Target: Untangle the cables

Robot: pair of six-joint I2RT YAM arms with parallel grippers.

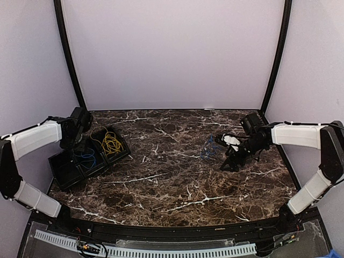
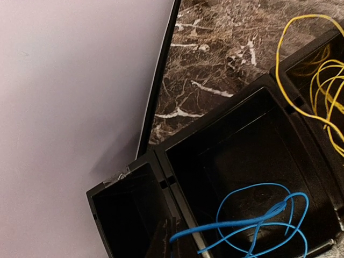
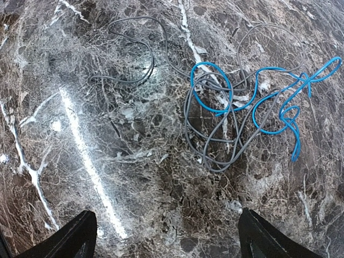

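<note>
Two strands binned in tray (image 1: 63,171): yellow cable (image 1: 111,143), blue cable (image 1: 86,157). Tangle (image 3: 236,107) right of tray next: right gripper (image 3: 165,226), jaws spread, needs single-strand pinch. Left gripper (image 1: 79,144) jaws unseen.

I am finding no readable text, label, brand, number or sign anywhere in my camera views.

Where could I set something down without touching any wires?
Bare marble table lies between the black tray and the tangle, and along the near edge. Crowded: the tray, with yellow cable and blue cable, and the tangle by the right gripper.
</note>
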